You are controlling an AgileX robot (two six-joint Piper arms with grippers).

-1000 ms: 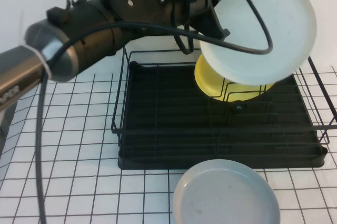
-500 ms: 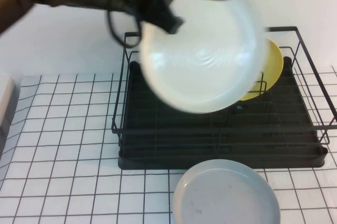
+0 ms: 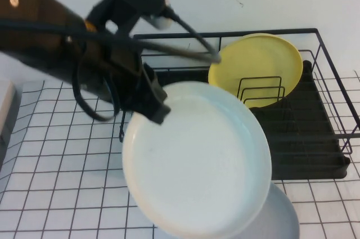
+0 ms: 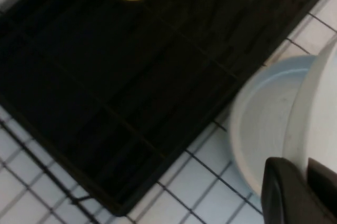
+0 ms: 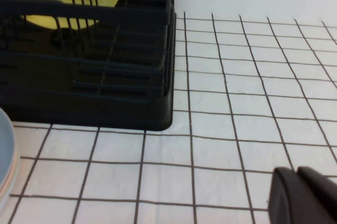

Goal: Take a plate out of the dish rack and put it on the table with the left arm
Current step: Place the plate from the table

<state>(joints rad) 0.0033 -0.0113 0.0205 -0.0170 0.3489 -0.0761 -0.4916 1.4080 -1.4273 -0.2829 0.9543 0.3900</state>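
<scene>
The white plate (image 3: 197,160) hangs in the air, tilted, over the front edge of the black dish rack (image 3: 315,157). My left gripper (image 3: 154,107) is shut on its upper left rim. In the left wrist view the plate's rim (image 4: 316,113) runs between my left gripper's (image 4: 305,168) dark fingers (image 4: 284,195). The gridded table (image 3: 62,160) lies below. My right gripper (image 5: 303,195) sits low over the table (image 5: 237,103), beside the dish rack (image 5: 105,76), shut and holding nothing.
A yellow plate (image 3: 261,70) leans upright in the rack's wire dividers (image 3: 260,90). A pale grey-blue plate (image 3: 287,213) lies on the table in front of the rack, mostly covered by the held plate. It also shows in the left wrist view as the grey-blue plate (image 4: 258,129).
The left arm has carried the white plate from high over the rack's back right corner leftward, forward and down; it now hangs over the rack's front edge and the grey-blue plate.
</scene>
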